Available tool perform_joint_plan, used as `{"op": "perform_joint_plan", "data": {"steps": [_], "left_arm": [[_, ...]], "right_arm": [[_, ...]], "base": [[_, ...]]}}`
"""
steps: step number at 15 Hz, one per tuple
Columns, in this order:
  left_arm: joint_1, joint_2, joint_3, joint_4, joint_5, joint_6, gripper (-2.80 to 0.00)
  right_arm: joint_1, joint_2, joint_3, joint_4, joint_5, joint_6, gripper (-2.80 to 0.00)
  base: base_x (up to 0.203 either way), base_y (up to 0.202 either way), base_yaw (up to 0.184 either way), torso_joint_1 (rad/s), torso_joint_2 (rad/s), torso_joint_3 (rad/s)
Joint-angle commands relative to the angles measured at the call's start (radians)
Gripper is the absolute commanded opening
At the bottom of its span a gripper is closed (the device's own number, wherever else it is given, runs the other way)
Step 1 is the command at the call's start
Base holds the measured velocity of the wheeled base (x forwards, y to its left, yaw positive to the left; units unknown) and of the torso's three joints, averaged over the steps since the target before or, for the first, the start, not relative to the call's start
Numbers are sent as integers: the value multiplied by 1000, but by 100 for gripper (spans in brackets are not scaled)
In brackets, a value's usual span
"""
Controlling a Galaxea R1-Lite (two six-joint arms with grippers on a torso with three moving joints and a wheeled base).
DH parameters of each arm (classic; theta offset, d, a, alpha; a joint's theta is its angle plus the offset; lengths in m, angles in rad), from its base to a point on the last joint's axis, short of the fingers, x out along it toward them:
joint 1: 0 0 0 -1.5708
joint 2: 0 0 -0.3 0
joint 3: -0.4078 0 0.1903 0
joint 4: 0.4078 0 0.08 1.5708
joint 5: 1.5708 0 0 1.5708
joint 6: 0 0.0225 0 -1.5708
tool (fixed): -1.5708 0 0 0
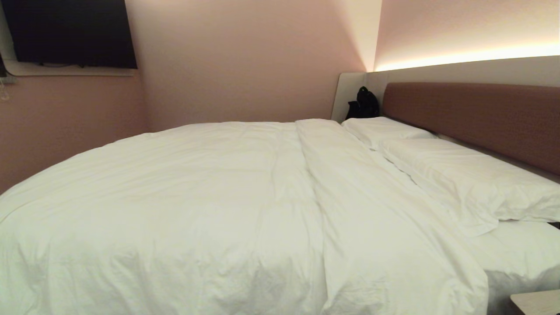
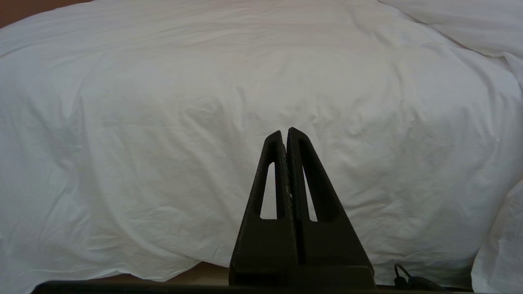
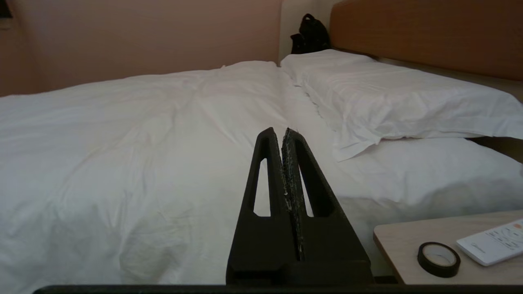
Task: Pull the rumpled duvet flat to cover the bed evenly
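Beside the bed [image 1: 477,118], both grippers' fingers [image 2: 285,134] [image 3: 282,132] are pressed together, empty, facing the spread duvet [image 1: 197,197].

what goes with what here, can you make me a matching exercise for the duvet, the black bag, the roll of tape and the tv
Things:
1. duvet
2. black bag
3. roll of tape
4. TV

Places:
A. mounted on the wall
B. on the bedside table, beside the white remote
C. spread over the bed, up to the pillows
D. in the corner beside the headboard

Pairs: 1-C, 2-D, 3-B, 4-A
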Motion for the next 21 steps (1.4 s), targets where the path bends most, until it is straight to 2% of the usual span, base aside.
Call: {"op": "perform_joint_plan", "data": {"steps": [1, 5, 10, 17, 21], "left_arm": [[0, 0, -1, 1, 0, 0, -280], [0, 0, -1, 1, 0, -1, -280], [0, 0, -1, 1, 0, -1, -280], [0, 0, -1, 1, 0, -1, -280], [0, 0, 1, 1, 0, -1, -280]], "right_arm": [[2, -40, 71, -50, 52, -37, -280], [1, -40, 217, -143, 57, -102, -280], [1, -40, 323, -164, 66, -169, -280], [1, -40, 349, -165, 78, -152, -280], [2, -40, 349, -165, 69, -82, -280]], "base": [[0, 0, 0, 0, 0, 0], [0, 0, 0, 0, 0, 0], [0, 0, 0, 0, 0, 0], [0, 0, 0, 0, 0, 0], [0, 0, 0, 0, 0, 0]]}}
